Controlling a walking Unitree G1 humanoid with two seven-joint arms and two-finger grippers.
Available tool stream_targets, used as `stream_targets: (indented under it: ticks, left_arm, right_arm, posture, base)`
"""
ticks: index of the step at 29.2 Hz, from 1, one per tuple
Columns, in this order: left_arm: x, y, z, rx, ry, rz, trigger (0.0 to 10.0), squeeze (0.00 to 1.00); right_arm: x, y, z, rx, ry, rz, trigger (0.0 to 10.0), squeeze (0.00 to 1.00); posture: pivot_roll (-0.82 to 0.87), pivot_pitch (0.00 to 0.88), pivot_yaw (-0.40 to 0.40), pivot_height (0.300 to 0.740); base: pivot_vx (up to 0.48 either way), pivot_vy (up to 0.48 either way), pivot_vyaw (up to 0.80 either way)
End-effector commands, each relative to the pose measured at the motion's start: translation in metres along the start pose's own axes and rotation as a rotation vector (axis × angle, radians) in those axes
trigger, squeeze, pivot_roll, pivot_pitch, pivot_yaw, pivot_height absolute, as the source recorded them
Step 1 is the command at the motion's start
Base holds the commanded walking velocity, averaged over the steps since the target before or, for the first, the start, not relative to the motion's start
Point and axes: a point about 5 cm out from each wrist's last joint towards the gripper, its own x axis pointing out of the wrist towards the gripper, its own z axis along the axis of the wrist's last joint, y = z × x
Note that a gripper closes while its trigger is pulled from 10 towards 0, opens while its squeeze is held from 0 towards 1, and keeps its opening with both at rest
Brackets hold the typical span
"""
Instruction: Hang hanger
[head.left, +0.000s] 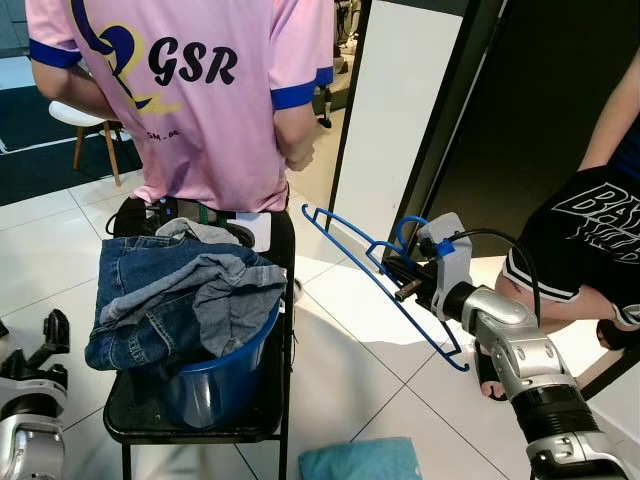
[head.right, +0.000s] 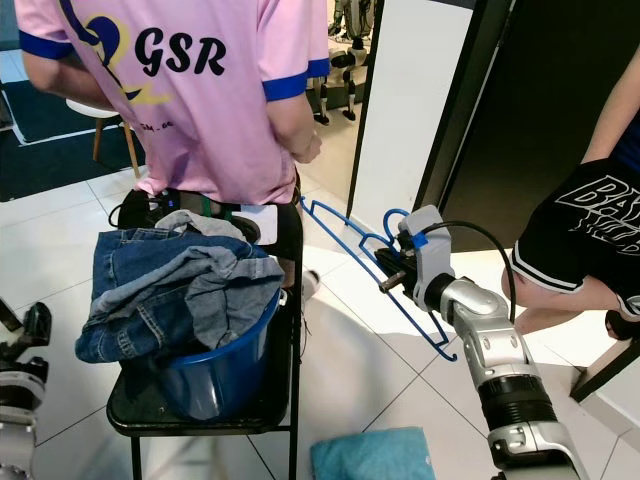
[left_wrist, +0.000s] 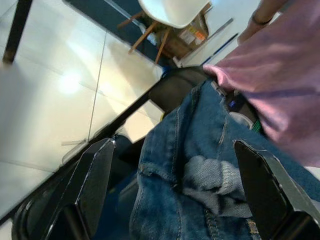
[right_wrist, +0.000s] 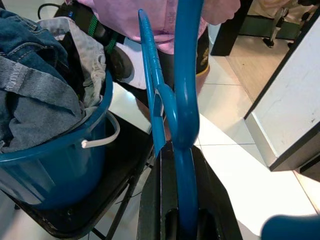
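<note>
A blue plastic hanger (head.left: 385, 285) is held in the air to the right of the chair, one arm pointing up-left, the other down-right. My right gripper (head.left: 405, 280) is shut on the hanger (right_wrist: 182, 125) near its hook. My left gripper (head.left: 45, 335) sits low at the left beside the chair, and its black fingers (left_wrist: 95, 185) stand open with nothing between them, facing the jeans (left_wrist: 200, 165).
A black chair (head.left: 200, 415) carries a blue bucket (head.left: 225, 380) heaped with jeans (head.left: 170, 295). A person in a pink shirt (head.left: 200, 90) stands behind it. Another person in black shorts (head.left: 575, 240) is at the right. A teal cloth (head.left: 360, 462) lies on the tiled floor.
</note>
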Motion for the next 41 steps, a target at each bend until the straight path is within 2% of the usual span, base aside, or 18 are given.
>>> stream_targets:
  ticks: [1, 4, 14, 19, 30, 40, 41]
  left_arm:
    - [0.002, 0.005, -0.007, -0.05, 0.029, 0.03, 10.0, 0.0]
    - [0.006, 0.005, -0.015, -0.095, 0.061, 0.05, 10.0, 0.0]
    - [0.005, 0.004, -0.025, -0.139, 0.099, 0.06, 10.0, 0.0]
    - [0.006, 0.001, -0.043, -0.201, 0.175, 0.07, 10.0, 0.0]
    - [-0.001, -0.002, -0.066, -0.264, 0.279, 0.115, 10.0, 0.0]
    - [0.003, -0.006, -0.062, -0.263, 0.268, 0.088, 10.0, 0.0]
    - [0.004, -0.006, -0.061, -0.262, 0.266, 0.086, 8.5, 0.0]
  right_arm:
    - [-0.002, -0.005, 0.003, -0.015, -0.004, -0.022, 10.0, 0.0]
    - [-0.001, -0.005, 0.003, -0.016, 0.006, -0.018, 10.0, 0.0]
    - [-0.001, -0.005, 0.003, -0.018, 0.01, -0.014, 10.0, 0.0]
    - [-0.003, -0.008, 0.005, -0.023, 0.012, -0.02, 10.0, 0.0]
    - [-0.005, -0.01, 0.005, -0.025, 0.017, -0.027, 10.0, 0.0]
    - [-0.007, -0.011, 0.005, -0.027, 0.016, -0.033, 10.0, 0.0]
    - [-0.007, -0.011, 0.005, -0.028, 0.017, -0.034, 10.0, 0.0]
  posture:
    - [0.12, 0.0, -0.089, 0.74]
    - [0.12, 0.0, -0.092, 0.74]
    - [0.11, 0.0, -0.095, 0.74]
    - [0.1, 0.0, -0.096, 0.74]
    - [0.1, 0.0, -0.095, 0.74]
    - [0.09, 0.001, -0.093, 0.74]
    - [0.09, 0.0, -0.092, 0.74]
  base:
    - [0.0, 0.0, 0.0]
    - [0.0, 0.0, 0.0]
    - [0.0, 0.0, 0.0]
    - [0.0, 0.0, 0.0]
    - [0.0, 0.0, 0.0]
    - [0.0, 0.0, 0.0]
    - [0.0, 0.0, 0.0]
